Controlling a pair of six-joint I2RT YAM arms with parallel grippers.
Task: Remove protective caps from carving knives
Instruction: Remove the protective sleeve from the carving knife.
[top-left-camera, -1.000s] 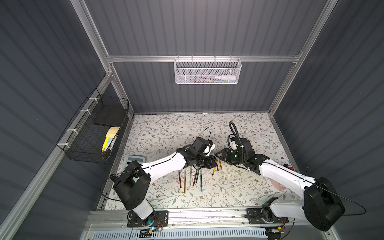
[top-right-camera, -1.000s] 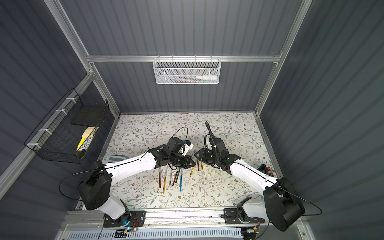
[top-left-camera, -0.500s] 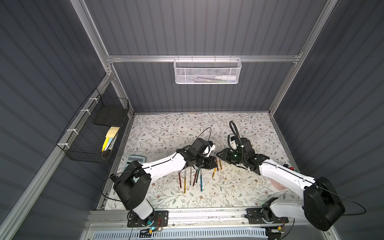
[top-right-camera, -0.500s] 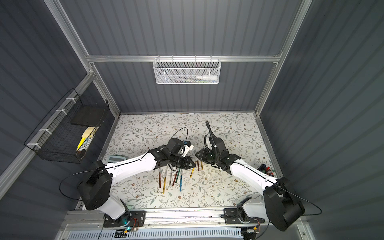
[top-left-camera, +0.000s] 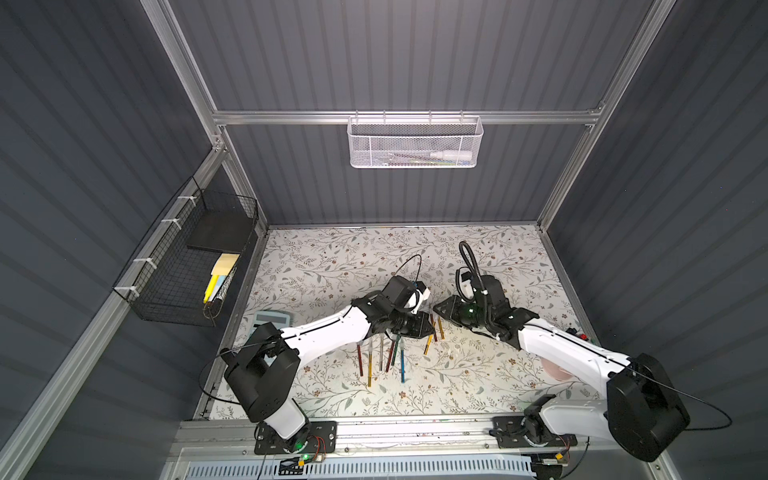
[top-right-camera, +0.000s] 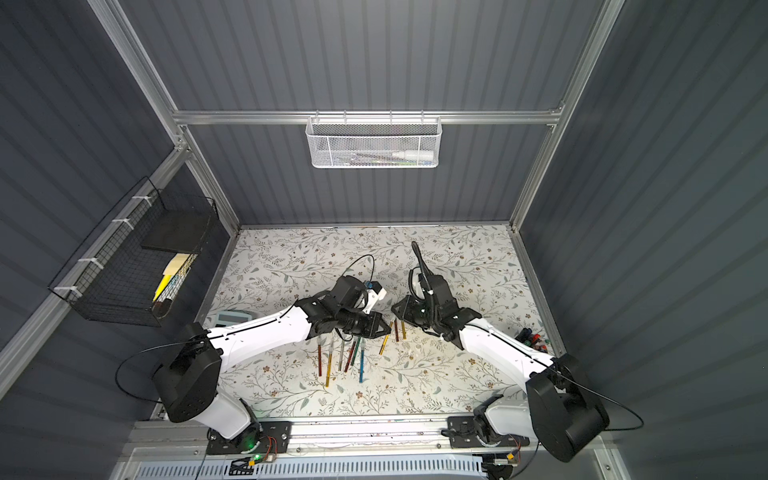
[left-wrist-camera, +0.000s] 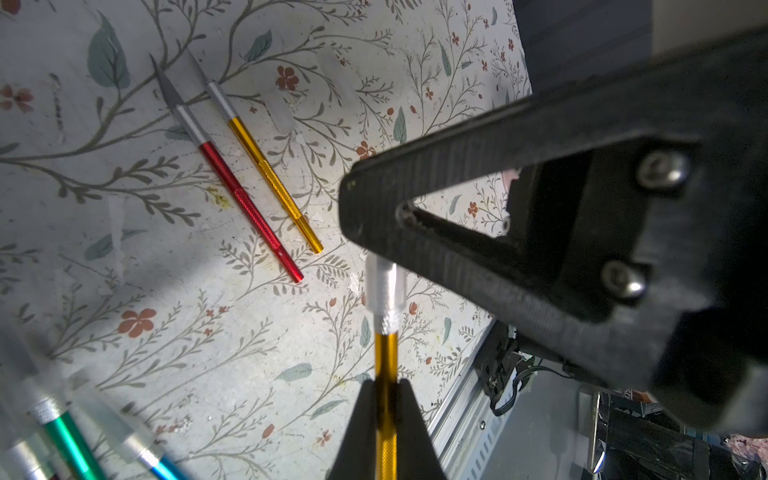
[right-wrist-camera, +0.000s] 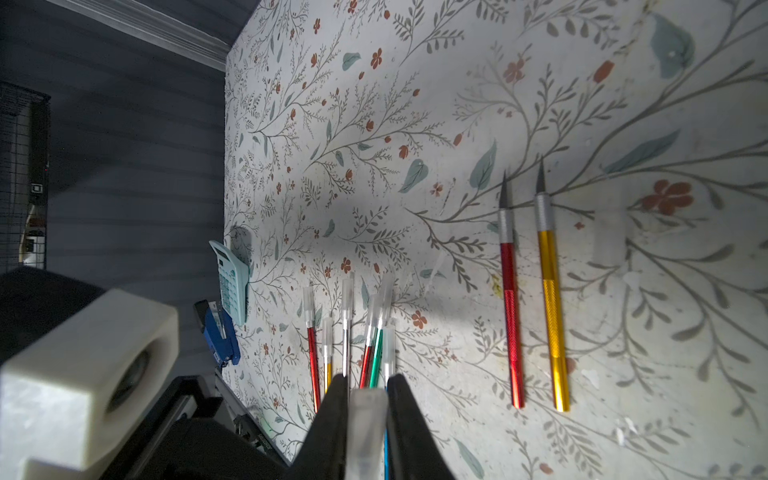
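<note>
Closest to the robot's bases, six capped carving knives lie in a loose row on the floral-print table. They have thin metallic handles in red, gold, silver, red, green and blue, each with a see-through sleeve on its tip.

Just past those, the left gripper is clamped tight on a gold-handled carving knife. The right gripper is pinched onto that knife's clear plastic protective cap, pads against both sides as far as I can see. The cap sits on the blade end, right up against the silver collar.

Right beside that, two bare knives lie side by side with blades showing, a red one and a gold one, plus a loose clear sleeve next to the gold.

At the table's left edge there's a pale blue calculator. Farther off, a black wire basket hangs on the left wall and a white mesh basket on the back wall.
</note>
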